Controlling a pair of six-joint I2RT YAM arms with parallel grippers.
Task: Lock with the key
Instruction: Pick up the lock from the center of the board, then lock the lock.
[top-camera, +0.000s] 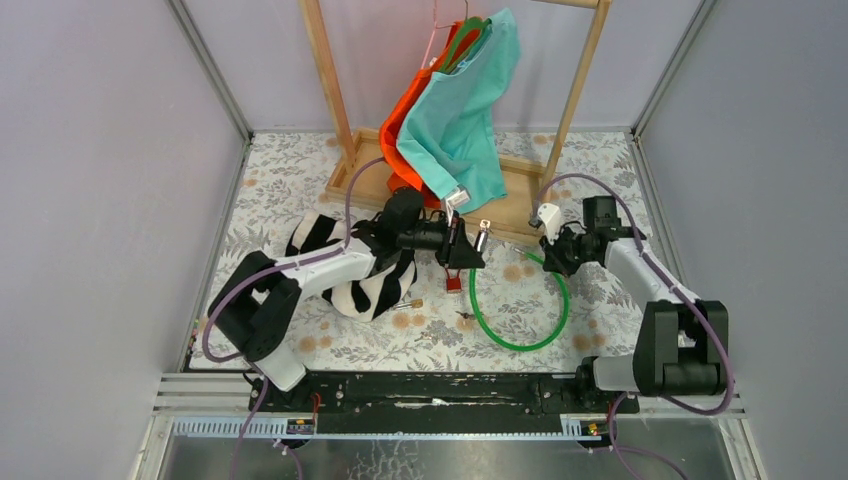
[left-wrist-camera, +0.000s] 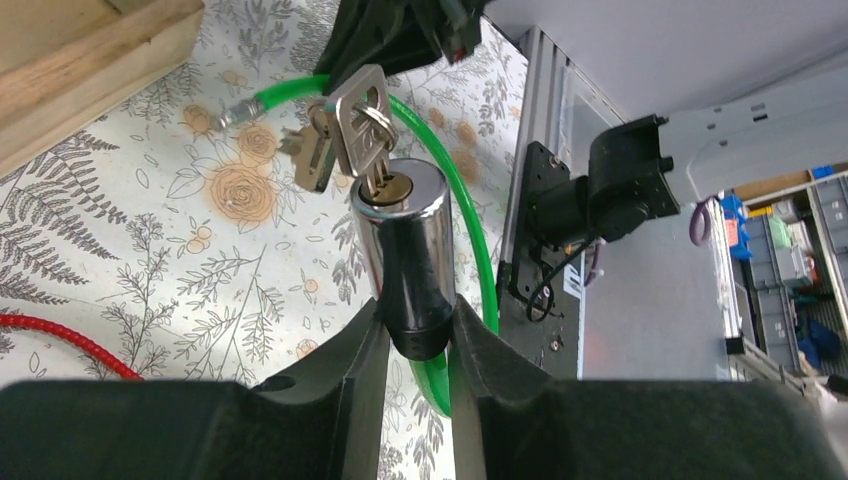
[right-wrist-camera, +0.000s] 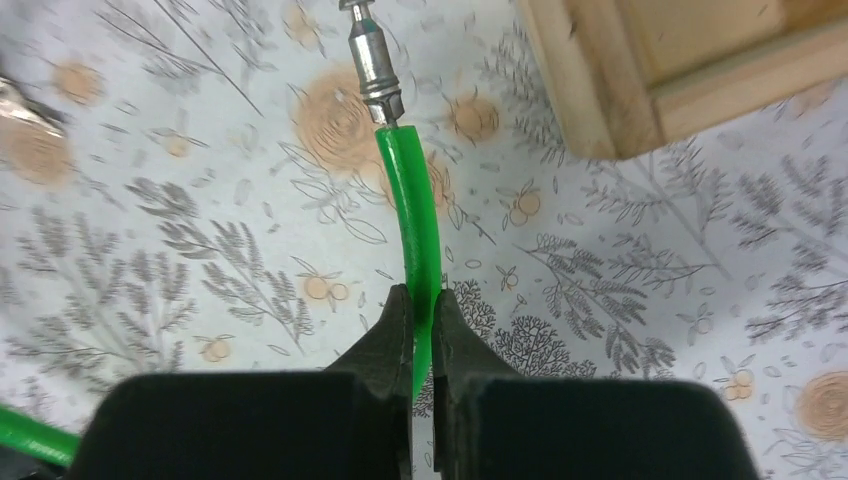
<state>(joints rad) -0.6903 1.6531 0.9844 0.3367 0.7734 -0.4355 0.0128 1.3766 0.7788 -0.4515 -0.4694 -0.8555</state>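
My left gripper (top-camera: 466, 246) (left-wrist-camera: 418, 325) is shut on the black end of a chrome lock cylinder (left-wrist-camera: 405, 235) and holds it above the table. A silver key (left-wrist-camera: 360, 125) on a ring with other keys sits in the cylinder's keyhole. The cylinder also shows in the top view (top-camera: 483, 238). My right gripper (top-camera: 553, 254) (right-wrist-camera: 422, 300) is shut on the green cable (right-wrist-camera: 408, 215) just behind its bare metal tip (right-wrist-camera: 370, 60). The tip points away from the gripper and is apart from the cylinder. The cable loops over the table (top-camera: 520, 325).
The wooden clothes rack base (top-camera: 500, 200) (right-wrist-camera: 680, 60) stands just behind both grippers, with teal (top-camera: 465, 115) and orange garments hanging over it. A black and white cloth (top-camera: 360, 285) lies under my left arm. A red lock (top-camera: 455, 283) and small keys (top-camera: 465, 318) lie nearby.
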